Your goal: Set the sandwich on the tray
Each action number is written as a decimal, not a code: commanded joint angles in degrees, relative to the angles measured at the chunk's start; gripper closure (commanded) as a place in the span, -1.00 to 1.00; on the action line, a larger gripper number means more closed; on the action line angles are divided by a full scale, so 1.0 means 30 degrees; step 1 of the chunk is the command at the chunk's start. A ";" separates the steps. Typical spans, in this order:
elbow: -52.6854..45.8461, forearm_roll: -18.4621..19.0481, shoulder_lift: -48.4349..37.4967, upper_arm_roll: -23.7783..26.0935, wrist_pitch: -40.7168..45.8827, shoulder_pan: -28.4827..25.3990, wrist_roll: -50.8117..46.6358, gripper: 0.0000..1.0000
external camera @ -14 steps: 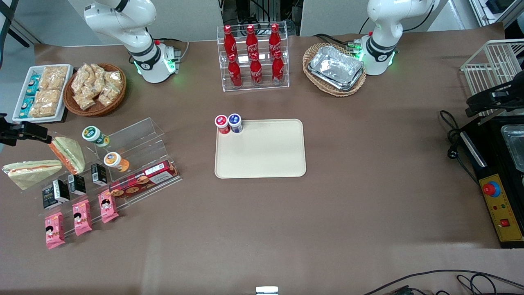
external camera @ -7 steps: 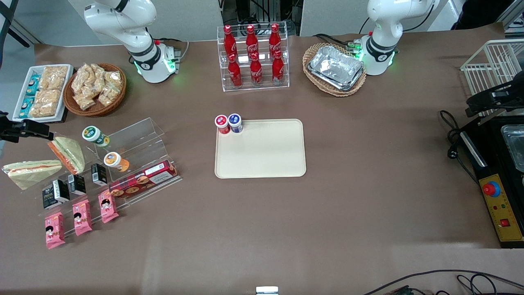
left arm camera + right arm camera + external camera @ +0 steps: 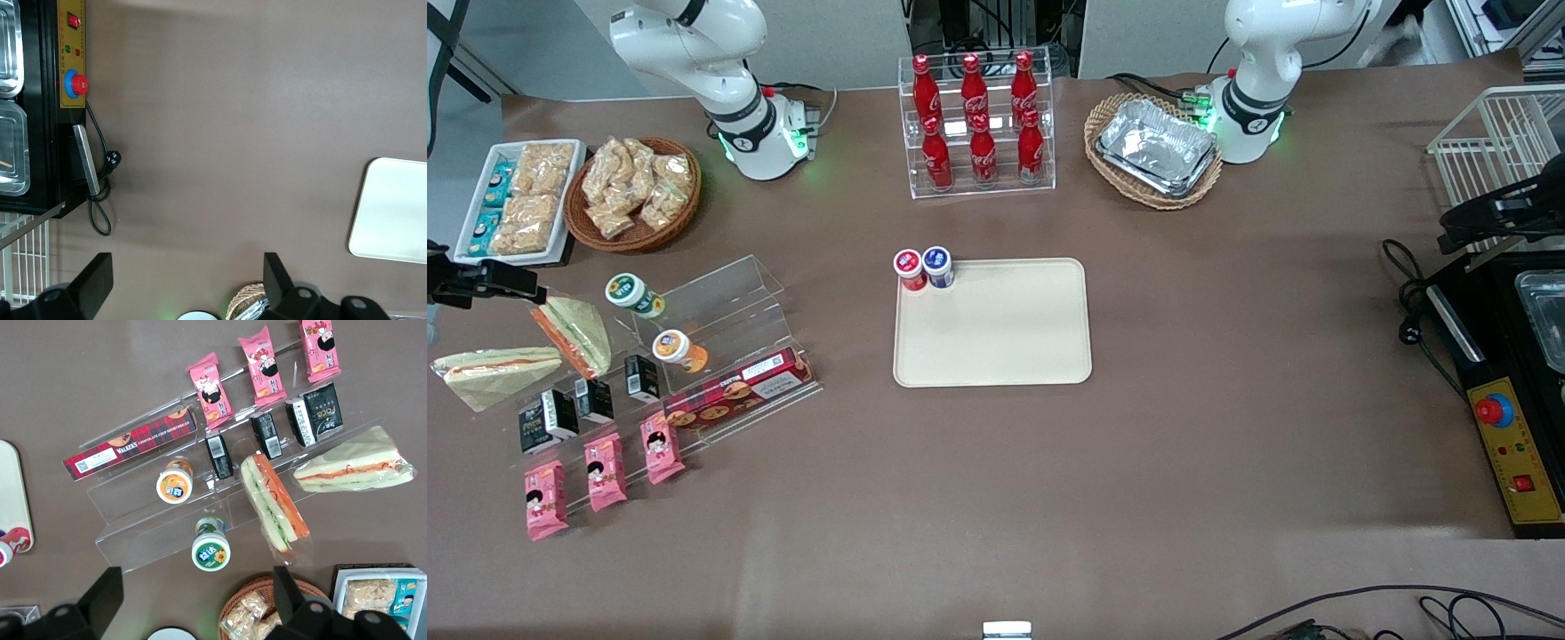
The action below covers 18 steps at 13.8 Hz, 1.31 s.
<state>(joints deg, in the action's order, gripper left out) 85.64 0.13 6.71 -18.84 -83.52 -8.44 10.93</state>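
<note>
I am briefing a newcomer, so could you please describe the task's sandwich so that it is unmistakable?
Find the clear acrylic stepped rack toward the working arm's end of the table, where the gripper hovers open. Two plastic-wrapped wedges lie beside it. The sandwich is the paler cream one with a thin orange-red stripe, nearer the front camera than its greener neighbour.

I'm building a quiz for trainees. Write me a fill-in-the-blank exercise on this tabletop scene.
1. The cream-beige rectangular plastic tray holds ____ small round tubs, at one corner.
2. The pale wrapped triangular sandwich lies on the ____, not on the tray.
3. The right arm's gripper hangs above the ____ arm's end of the table, holding nothing.
4. The clear rack holds ____ red cola bottles.

Missing words: two; table; working; six
</note>
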 commanded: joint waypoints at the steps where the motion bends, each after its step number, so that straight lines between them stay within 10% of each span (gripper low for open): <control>1: 0.0224 -0.0336 -0.0215 0.0010 0.0010 0.0000 -0.1240 -1.00; 8: 0.0195 -0.0189 -0.0127 -0.1510 -0.2009 0.0381 -0.1416 -1.00; 18: 0.0283 -0.0801 0.0430 -0.1660 -0.2745 0.0264 -1.5700 -1.00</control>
<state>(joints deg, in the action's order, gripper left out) 85.94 0.07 7.89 -23.62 -90.78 -7.75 -27.41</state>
